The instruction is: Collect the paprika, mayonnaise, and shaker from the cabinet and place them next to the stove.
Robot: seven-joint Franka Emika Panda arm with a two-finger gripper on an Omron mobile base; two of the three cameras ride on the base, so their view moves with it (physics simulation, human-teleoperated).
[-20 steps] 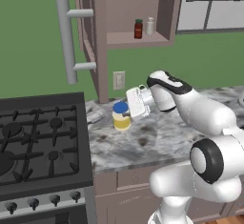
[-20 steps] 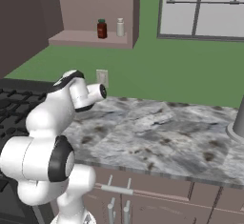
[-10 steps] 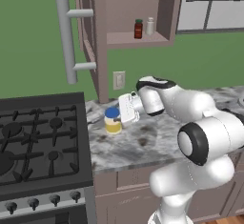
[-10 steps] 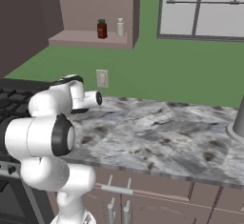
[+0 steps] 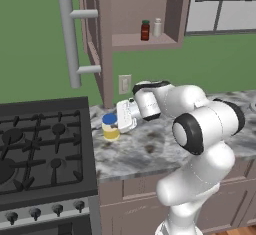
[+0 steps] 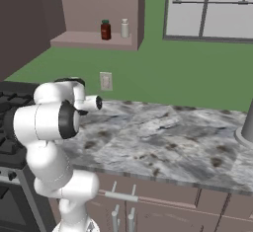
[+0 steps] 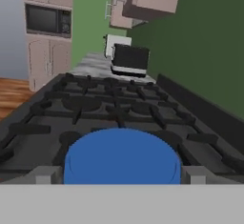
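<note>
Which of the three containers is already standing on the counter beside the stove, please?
None yet; the mayonnaise, the pale yellow jar with the blue lid, is still in the gripper. The paprika and the shaker stand on the cabinet shelf.

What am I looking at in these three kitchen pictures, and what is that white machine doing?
It is a white robot arm in a computer-rendered kitchen. Two pictures come from cameras riding behind the arm, one to its left and one to its right. The third comes from a camera on its hand, looking forward over the stove.

In the left picture, the gripper sits at the mayonnaise, a pale yellow jar with a blue lid, which it is carrying over the marble counter beside the black stove. The jaws stand wide at the jar's sides, holding it. In the hand picture, that blue lid lies between the two fingertips.

Up on the open cabinet's shelf stand the dark red paprika and the whitish shaker, not yet collected.
</note>
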